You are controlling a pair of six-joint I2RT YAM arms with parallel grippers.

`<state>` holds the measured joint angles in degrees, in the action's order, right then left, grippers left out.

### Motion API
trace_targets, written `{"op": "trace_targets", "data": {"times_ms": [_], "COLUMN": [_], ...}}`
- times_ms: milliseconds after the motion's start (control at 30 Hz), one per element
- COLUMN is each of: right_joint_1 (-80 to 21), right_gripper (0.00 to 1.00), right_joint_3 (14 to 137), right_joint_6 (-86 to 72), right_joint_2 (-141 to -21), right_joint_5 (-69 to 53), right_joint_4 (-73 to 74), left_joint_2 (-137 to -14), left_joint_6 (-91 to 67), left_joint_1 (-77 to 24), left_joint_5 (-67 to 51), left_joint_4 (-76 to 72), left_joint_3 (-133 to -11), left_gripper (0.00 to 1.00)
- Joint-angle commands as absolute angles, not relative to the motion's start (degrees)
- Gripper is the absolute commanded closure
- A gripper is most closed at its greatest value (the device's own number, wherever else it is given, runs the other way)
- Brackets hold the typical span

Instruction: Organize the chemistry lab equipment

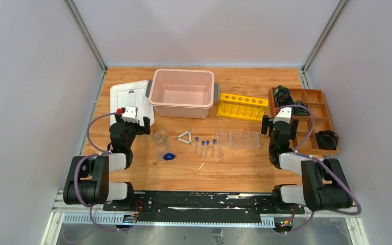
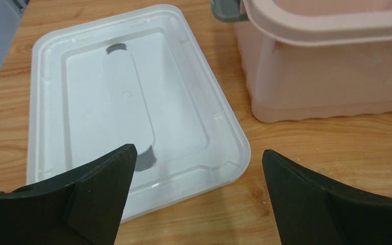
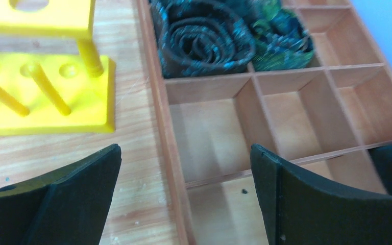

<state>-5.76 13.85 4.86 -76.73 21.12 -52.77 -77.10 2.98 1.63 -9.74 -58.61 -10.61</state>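
Note:
In the top view, several small clear blue-capped tubes lie mid-table. A white triangle frame lies left of them, clear glass beakers further left, and a small blue piece nearer the arms. A clear tube rack lies right of the tubes. My left gripper is open and empty over the near corner of a white lid. My right gripper is open and empty over the left edge of a wooden compartment tray.
A pink bin stands at the back centre, also in the left wrist view. A yellow rack stands right of it, also in the right wrist view. The wooden tray holds dark coiled items.

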Motion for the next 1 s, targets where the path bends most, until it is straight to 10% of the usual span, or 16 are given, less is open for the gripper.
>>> {"op": "trace_targets", "data": {"times_ms": [0,300,500,967], "right_joint_1": [-5.9,-5.6,-9.4,-35.7], "right_gripper": [0.0,0.0,0.01,0.45], "right_joint_3": [24.5,44.2,47.3,56.1], "right_joint_6": [-6.8,-23.8,-22.9,-24.3], "right_joint_2": [-64.9,-57.3,-59.4,-84.0], "right_joint_5": [30.7,14.6,-5.4,7.1], "right_joint_4": [-22.1,13.1,11.5,9.3], "left_joint_2": [-70.4,-61.0,-64.3,-66.9], "left_joint_6": [3.6,2.4,-1.5,-2.0], "left_joint_1": [1.5,7.4,7.6,7.6], "left_joint_5": [-4.1,-10.9,-12.0,-12.3], "left_joint_4": [-41.1,-2.7,21.0,40.1], "left_joint_3": [-17.5,-37.0,-55.3,-67.1], "left_gripper": [0.0,0.0,0.0,0.0]}}
